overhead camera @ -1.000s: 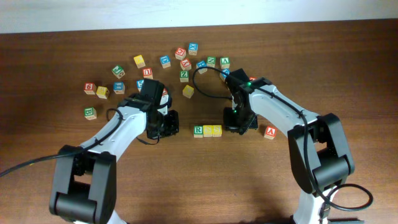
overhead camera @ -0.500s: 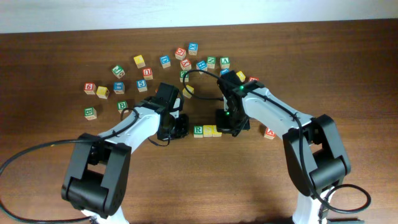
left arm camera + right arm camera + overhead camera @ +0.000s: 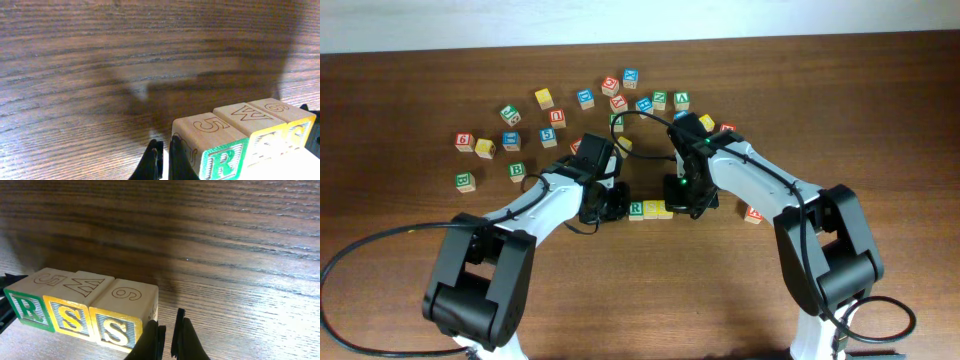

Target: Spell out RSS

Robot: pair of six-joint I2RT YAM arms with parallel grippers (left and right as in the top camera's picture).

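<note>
A row of three blocks lies mid-table: a green R block point(image 3: 636, 209), then two yellow S blocks point(image 3: 651, 208) point(image 3: 666, 208). My left gripper point(image 3: 611, 205) is shut and empty, its fingertips against the left side of the R block point(image 3: 220, 159). My right gripper point(image 3: 686, 203) is shut and empty, its fingers point(image 3: 152, 339) against the right side of the last S block point(image 3: 117, 330). In the right wrist view the row reads R point(image 3: 29, 311), S point(image 3: 70, 321), S.
Several loose letter blocks are scattered at the back of the table, from a red one point(image 3: 464, 141) at the left to a green one point(image 3: 681, 100). A red A block point(image 3: 753, 213) lies right of my right gripper.
My left gripper moved right to the R block. My right gripper moved left to the last S block. The row has closed up and shifted slightly.
</note>
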